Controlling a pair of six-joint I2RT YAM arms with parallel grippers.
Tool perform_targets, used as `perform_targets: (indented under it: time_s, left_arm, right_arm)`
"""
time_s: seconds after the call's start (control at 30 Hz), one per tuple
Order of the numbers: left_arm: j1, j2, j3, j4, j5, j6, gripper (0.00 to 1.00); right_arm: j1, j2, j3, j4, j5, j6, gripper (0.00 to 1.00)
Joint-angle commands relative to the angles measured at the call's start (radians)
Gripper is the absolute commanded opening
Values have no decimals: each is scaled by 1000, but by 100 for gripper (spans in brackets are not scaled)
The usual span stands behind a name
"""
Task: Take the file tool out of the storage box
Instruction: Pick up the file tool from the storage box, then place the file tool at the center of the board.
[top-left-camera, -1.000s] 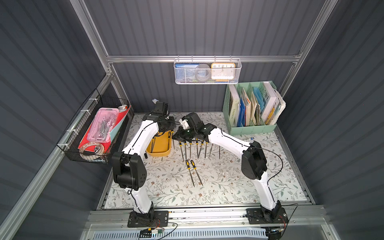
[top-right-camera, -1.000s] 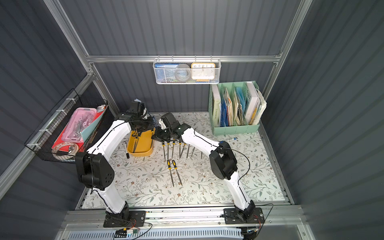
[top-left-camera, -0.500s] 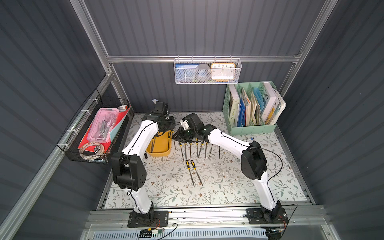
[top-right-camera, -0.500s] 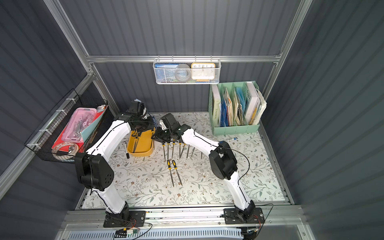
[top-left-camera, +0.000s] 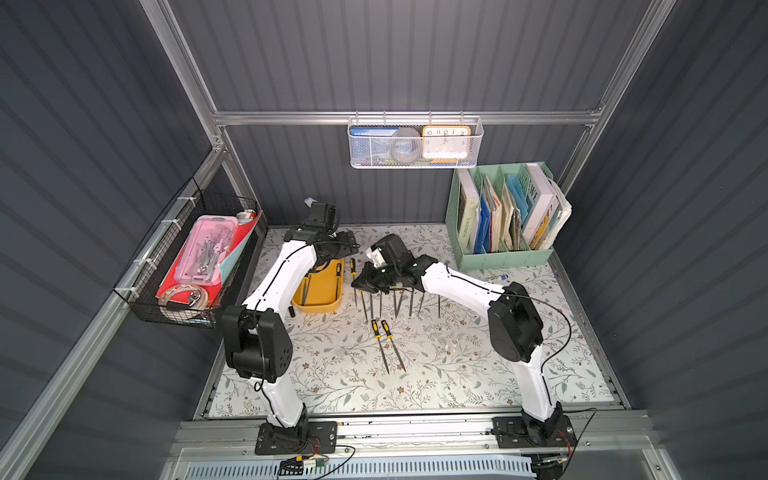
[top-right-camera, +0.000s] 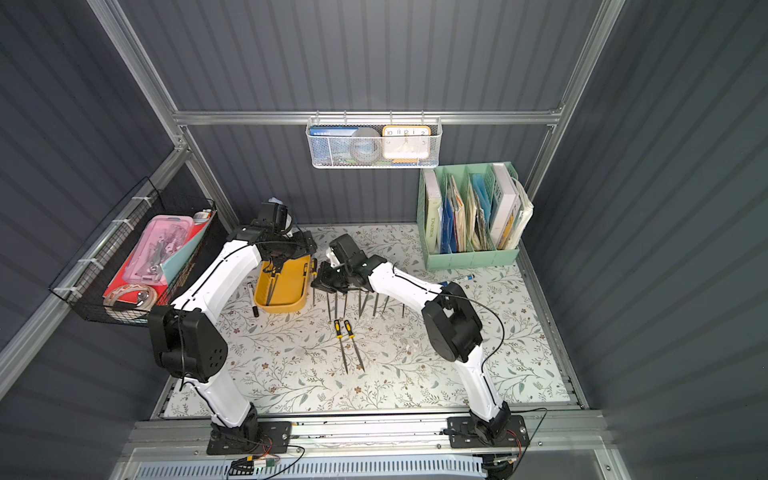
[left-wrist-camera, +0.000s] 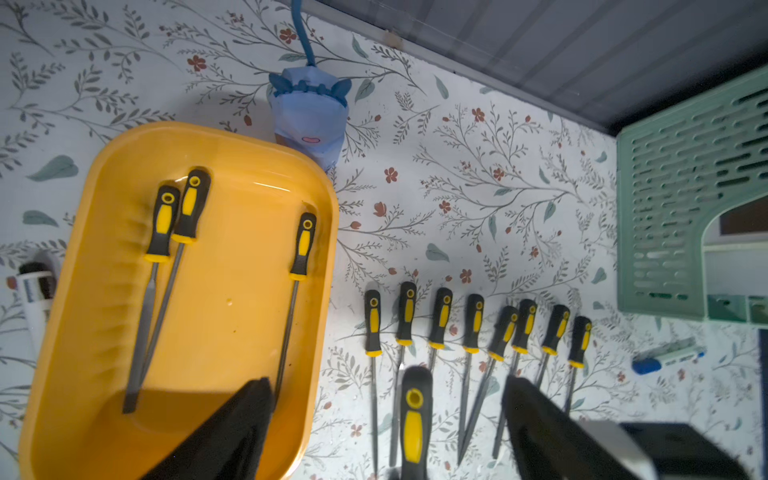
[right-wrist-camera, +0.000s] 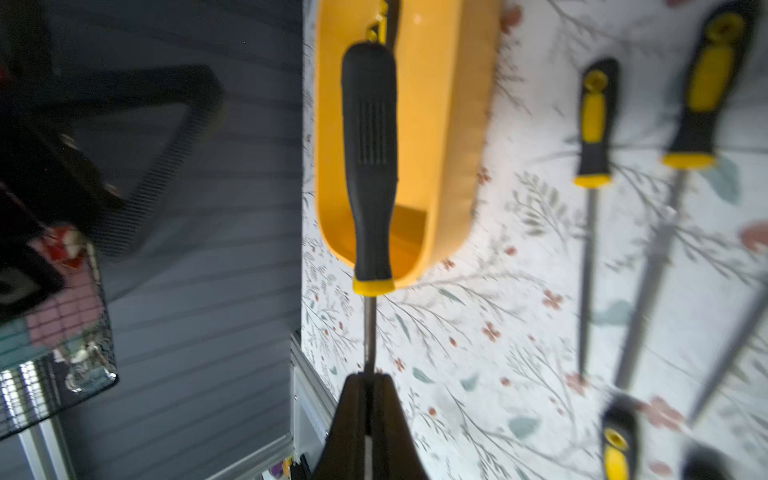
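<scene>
**Right end effector** (right-wrist-camera: 368, 380): clenched, its jaws pressing together on the bare metal shank of the file tool (right-wrist-camera: 370, 166). The tool's black-and-yellow handle is projecting straight out beyond the fingertips and is hanging clear of the bench (left-wrist-camera: 478, 187). The storage box (right-wrist-camera: 465, 124) is lying below and beyond that handle.

**Left end effector** (left-wrist-camera: 384, 384): released, its fingers (left-wrist-camera: 237, 424) standing spread wide and grasping nothing. The handle of the held tool is showing in the gap between them and is touching neither. In the left wrist view the handle is sitting beside the box wall, not inside it.

**Storage box:** it is resting on the bench directly under one finger of the left end effector. Three more files (left-wrist-camera: 303, 245) are lying flat in it, two close together along one wall and one along the opposite wall.

**Bench:**
- A row of eight files (left-wrist-camera: 473, 324) is lying under and just ahead of the left end effector's other finger. Their handles are lined up side by side, and the row is beside the box but apart from it.
- In a top view, a pair of files (top-left-camera: 386, 343) is lying behind the right end effector, towards the arm bases.
</scene>
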Motion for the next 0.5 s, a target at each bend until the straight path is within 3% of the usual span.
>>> perform_targets:
  time_s: [0.0, 0.27, 0.47]
  left_arm:
    - [-2, -39, 15, 14, -35, -13, 100]
    - [14, -10, -24, 53, -82, 8, 100]
    - [46, 9, -52, 68, -89, 20, 100]
  right_arm:
    - [-34, -159, -156, 49, -55, -21, 0]
    - [-61, -517, -655, 62, -184, -104, 0]
    - [-57, -566, -811, 86, -228, -130, 0]
